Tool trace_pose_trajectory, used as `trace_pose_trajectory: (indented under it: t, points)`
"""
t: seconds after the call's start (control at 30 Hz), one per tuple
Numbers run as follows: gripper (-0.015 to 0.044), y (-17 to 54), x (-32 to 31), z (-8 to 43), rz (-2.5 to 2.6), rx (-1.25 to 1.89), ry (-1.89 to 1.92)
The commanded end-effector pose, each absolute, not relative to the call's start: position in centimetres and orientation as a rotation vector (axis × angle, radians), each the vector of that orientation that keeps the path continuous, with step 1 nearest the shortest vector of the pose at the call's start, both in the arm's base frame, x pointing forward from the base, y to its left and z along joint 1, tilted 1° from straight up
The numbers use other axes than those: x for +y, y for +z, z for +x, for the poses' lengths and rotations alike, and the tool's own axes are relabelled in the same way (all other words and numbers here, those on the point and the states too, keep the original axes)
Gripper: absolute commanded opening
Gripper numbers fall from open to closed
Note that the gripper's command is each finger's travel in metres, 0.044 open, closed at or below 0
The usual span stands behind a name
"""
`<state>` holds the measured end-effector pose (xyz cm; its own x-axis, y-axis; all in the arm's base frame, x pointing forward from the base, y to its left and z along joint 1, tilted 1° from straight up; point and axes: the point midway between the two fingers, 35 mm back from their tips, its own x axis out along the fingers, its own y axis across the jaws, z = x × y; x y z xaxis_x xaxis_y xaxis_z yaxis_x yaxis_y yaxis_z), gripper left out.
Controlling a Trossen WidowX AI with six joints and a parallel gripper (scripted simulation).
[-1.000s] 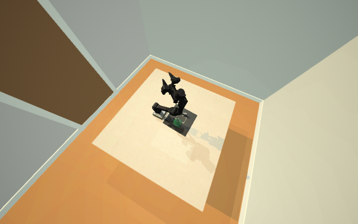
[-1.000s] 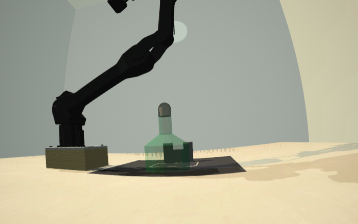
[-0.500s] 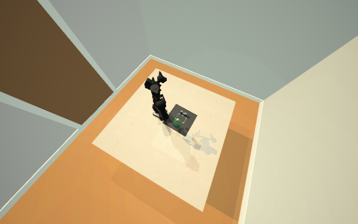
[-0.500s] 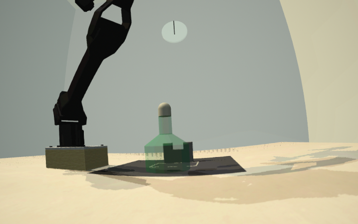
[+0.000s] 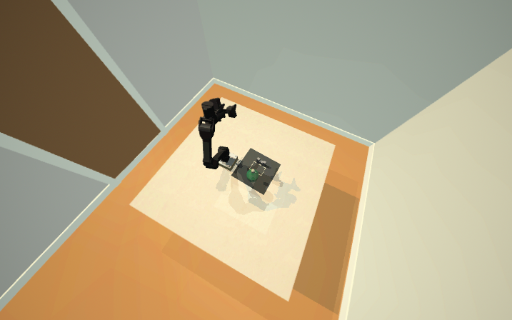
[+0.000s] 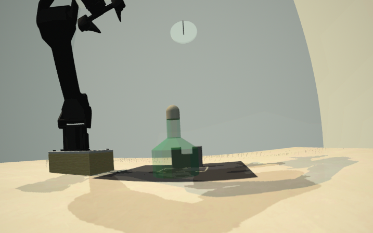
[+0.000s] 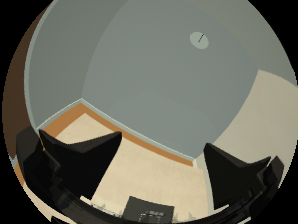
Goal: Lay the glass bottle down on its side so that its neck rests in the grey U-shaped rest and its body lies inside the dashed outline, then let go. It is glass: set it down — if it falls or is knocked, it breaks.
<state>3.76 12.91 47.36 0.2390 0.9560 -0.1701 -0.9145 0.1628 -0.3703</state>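
The bottle [image 5: 252, 175] [image 6: 174, 159] stands on the mat [image 5: 269, 183] [image 6: 240, 170], beside the dashed outline [image 5: 254, 162] [image 6: 206, 169].

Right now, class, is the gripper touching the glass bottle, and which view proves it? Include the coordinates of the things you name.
Apart. The exterior view shows it: the gripper [image 5: 236, 111] [image 6: 110, 26] [image 7: 165, 143] hangs well above the upright glass bottle [image 5: 252, 174] [image 6: 174, 157], with wall visible between them.

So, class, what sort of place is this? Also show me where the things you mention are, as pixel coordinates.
Probably a robot test area in a plain room: an arm [image 5: 206, 146] [image 6: 66, 69] bolted to a block [image 6: 68, 163], a dark mat [image 5: 267, 186] [image 6: 236, 170] [image 7: 132, 207] with a dashed outline [image 5: 264, 171] [image 6: 207, 168].
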Motion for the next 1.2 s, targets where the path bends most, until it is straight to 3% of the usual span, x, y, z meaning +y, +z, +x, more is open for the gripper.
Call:
trace_pose_trajectory:
  t: [0.0, 0.33, 0.7, 1.17]
  points:
    - [0.0440, 44.7, 15.5, 6.7, -0.349, 0.127, 1.139]
    - [0.0440, 38.1, 15.9, 15.9, -0.036, 0.526, 0.649]
    - [0.0440, 30.1, 8.3, 24.9, 0.459, 0.772, 0.032]
    - [0.0440, 19.2, -6.2, 26.3, 1.231, 0.787, -0.791]
